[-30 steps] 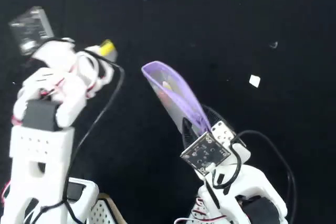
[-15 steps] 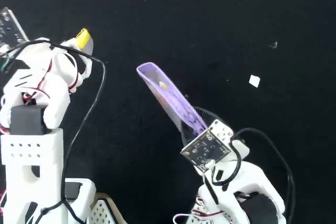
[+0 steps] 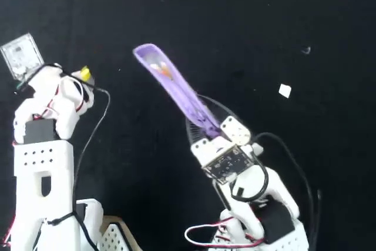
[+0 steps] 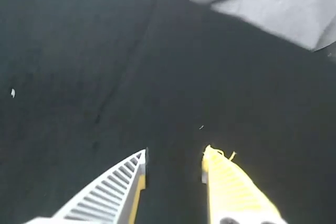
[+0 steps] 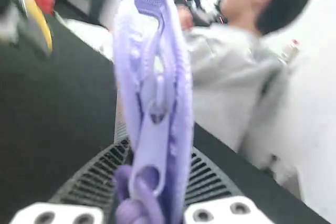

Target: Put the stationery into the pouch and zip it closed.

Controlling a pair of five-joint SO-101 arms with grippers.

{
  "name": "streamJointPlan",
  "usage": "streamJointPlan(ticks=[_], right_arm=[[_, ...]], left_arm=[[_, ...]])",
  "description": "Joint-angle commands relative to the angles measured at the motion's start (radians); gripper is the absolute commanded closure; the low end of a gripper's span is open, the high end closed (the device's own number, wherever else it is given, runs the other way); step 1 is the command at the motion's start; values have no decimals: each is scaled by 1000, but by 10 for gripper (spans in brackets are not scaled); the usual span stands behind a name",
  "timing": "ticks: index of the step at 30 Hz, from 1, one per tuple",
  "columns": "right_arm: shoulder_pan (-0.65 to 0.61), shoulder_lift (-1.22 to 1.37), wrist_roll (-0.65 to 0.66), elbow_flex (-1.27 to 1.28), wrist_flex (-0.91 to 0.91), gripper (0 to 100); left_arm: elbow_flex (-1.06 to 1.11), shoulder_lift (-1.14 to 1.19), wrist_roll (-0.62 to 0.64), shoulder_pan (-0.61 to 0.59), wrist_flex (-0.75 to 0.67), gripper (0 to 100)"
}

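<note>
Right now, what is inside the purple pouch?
Near the far end of the purple pouch, small orange and pale shapes show inside; I cannot tell what they are. Its wall covers the rest.

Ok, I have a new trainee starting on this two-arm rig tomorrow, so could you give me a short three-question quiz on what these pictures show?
1. True or false: the left claw holds a pen.
2. What does the right claw grip? A) the purple pouch B) a ruler C) a notebook
3. Fill the gap: the small white scrap lies on the black ___.

Key
1. False: it is open and empty.
2. A
3. table
</note>
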Motion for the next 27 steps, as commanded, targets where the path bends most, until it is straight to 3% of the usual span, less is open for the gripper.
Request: streamJointPlan(ticks=[1,5,10,16,22,27], right_arm=[[-74,77,-69,-18,-143,987],[-86,176,-213,-45,-245,987],[-86,262,-371,-47,-370,987],[-35,348,-488,-47,-391,987],[5,476,-563,-76,-482,987],[6,653,-591,-117,-560,987]], left_arm=[[93,-25,-12,1,-97,815],[183,-25,-81,81,-127,815],[232,-21,-61,94,-133,815],[262,-26,29,102,-132,815],[289,-28,23,191,-127,815],[312,-32,-72,255,-127,819]])
